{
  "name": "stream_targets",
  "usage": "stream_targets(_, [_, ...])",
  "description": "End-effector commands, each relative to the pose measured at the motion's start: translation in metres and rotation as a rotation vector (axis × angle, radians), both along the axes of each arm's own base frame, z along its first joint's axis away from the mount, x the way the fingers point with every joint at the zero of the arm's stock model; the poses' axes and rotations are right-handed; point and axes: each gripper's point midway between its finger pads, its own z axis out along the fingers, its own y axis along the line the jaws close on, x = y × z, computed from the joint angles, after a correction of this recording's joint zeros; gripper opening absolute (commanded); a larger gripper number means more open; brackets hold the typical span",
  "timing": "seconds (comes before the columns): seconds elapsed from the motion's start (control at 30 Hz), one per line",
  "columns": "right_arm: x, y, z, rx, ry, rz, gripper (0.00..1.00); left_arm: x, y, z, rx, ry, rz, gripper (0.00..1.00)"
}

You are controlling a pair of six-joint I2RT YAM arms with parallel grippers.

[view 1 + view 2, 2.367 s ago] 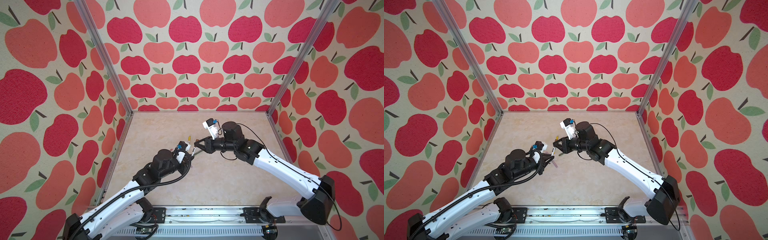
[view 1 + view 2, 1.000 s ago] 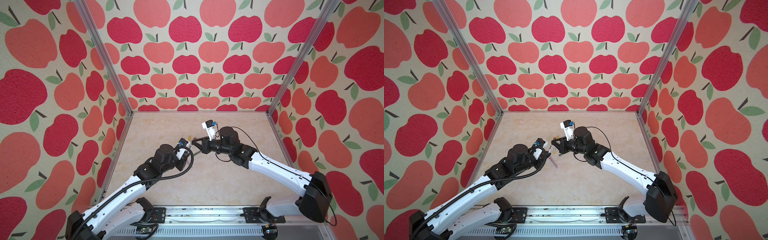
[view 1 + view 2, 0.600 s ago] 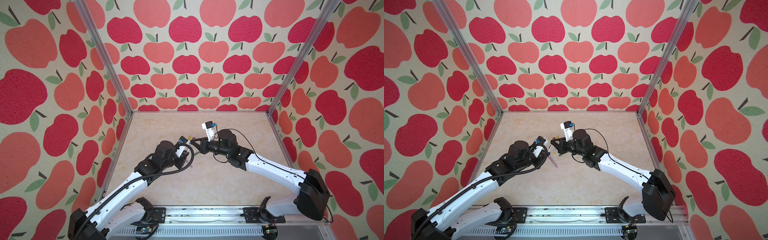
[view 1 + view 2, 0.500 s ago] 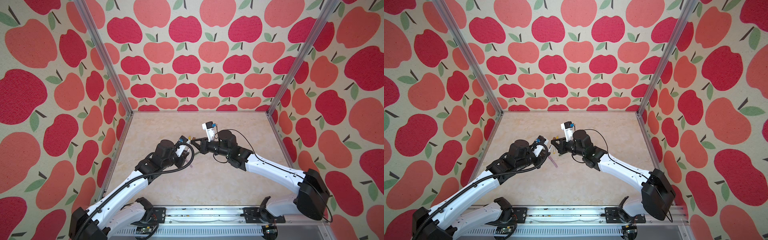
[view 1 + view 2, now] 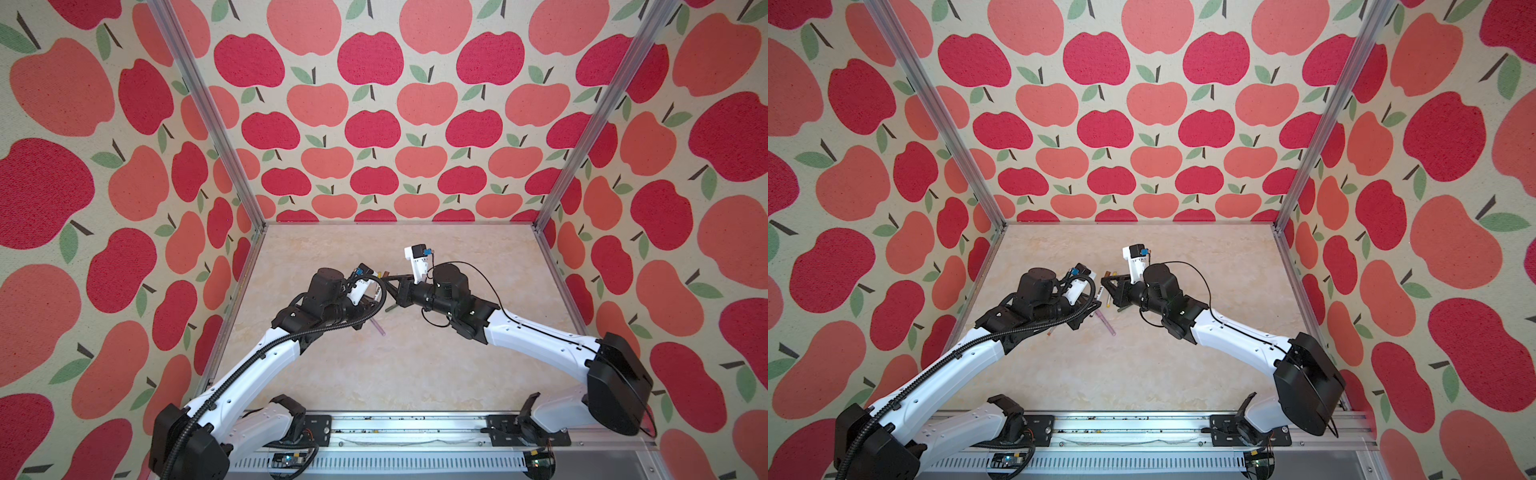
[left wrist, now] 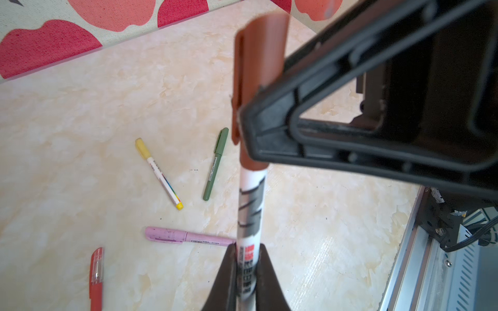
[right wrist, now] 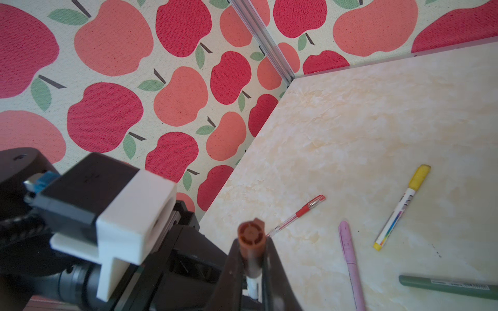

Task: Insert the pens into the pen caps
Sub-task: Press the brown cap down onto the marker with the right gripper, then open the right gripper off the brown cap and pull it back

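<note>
In the left wrist view my left gripper [image 6: 246,259] is shut on the white pen with brown print [image 6: 251,207]. A brown pen cap [image 6: 258,88] sits over that pen's far end. My right gripper [image 7: 252,259] is shut on this brown cap [image 7: 250,238], and the white pen barrel shows below it. In both top views the two grippers meet tip to tip above the table, left gripper [image 5: 374,291] facing right gripper [image 5: 392,284]. On the table lie a yellow-capped white pen [image 6: 159,173], a green pen [image 6: 215,164], a lilac pen [image 6: 186,239] and a red pen [image 6: 96,277], each with its cap on.
The marble-look tabletop [image 5: 415,374] is walled by apple-print panels on three sides, with metal posts [image 5: 208,116] in the back corners. A metal rail [image 5: 395,428] with the arm bases runs along the front edge. The lying pens cluster under the grippers, such as the lilac pen [image 5: 1106,322].
My left arm has moved toward the back, my right arm has drifted a little to the left, and the two grippers have drawn closer together. Both stay shut on what they hold.
</note>
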Motion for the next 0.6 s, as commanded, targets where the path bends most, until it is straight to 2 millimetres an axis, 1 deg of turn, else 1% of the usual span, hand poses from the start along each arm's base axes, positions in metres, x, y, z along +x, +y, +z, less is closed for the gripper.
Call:
stream_targets(0.0, [-0.116, -0.002, -0.131, -0.331, 0.401, 0.351, 0.00, 0.041, -0.001, 0.200, -0.364, -0.588, 0.076, 0.00])
stream_targets(0.1, [-0.113, 0.001, -0.126, -0.322, 0.389, 0.352, 0.00, 0.039, -0.004, 0.199, -0.368, -0.578, 0.052, 0.00])
stream_targets(0.17, [-0.107, 0.002, -0.116, -0.309, 0.367, 0.343, 0.00, 0.034, -0.009, 0.194, -0.371, -0.559, 0.012, 0.00])
stream_targets(0.27, [-0.094, 0.002, -0.093, -0.281, 0.320, 0.328, 0.03, 0.028, -0.017, 0.177, -0.368, -0.506, -0.048, 0.00])
stream_targets(0.4, [-0.074, -0.011, -0.051, -0.260, 0.219, 0.290, 0.08, 0.016, -0.027, 0.145, -0.340, -0.413, -0.129, 0.00])
stream_targets(0.47, [-0.061, -0.024, -0.023, -0.233, 0.159, 0.251, 0.12, 0.009, -0.032, 0.128, -0.324, -0.360, -0.173, 0.00])
stream_targets(0.57, [-0.046, -0.051, 0.026, -0.175, 0.046, 0.177, 0.22, -0.004, -0.037, 0.109, -0.286, -0.306, -0.212, 0.00])
